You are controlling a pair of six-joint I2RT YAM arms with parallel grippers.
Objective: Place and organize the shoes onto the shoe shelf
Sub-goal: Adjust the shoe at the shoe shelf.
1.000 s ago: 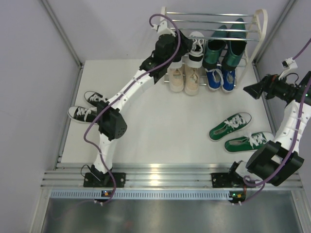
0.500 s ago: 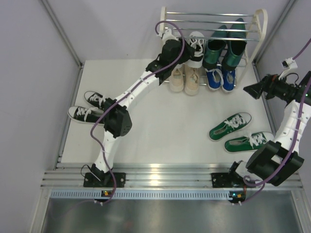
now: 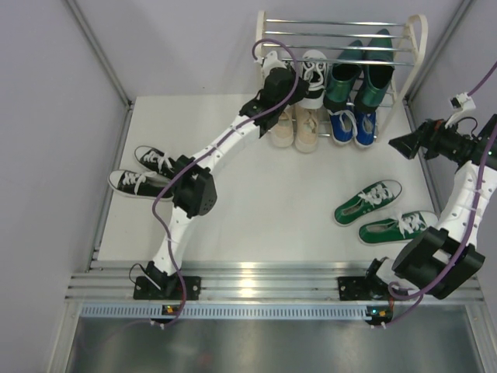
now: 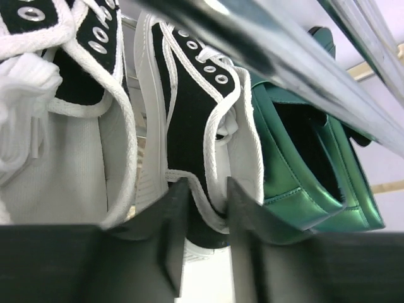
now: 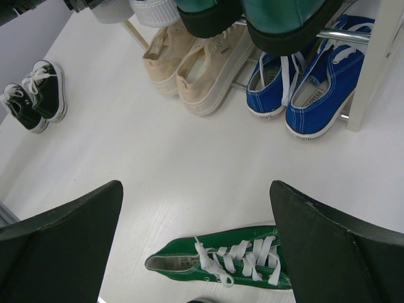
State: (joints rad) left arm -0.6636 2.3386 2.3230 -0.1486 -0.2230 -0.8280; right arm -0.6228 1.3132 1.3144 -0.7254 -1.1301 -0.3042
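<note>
Left gripper [image 4: 205,190] pinches the black-and-white sneaker [image 4: 189,107], its heel rim between the fingers.

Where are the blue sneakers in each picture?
Top camera: the blue sneakers sit upper right, just right of the beige shoes.
Left wrist camera: not in it.
Right wrist camera: upper right, beside the shoe shelf cream post.
Shared landmark: the shiny green dress shoes, in all three views, directly above the blue pair.

White arms [image 3: 225,141], blk fingers [image 5: 60,240], purple cables [image 3: 158,221].
</note>
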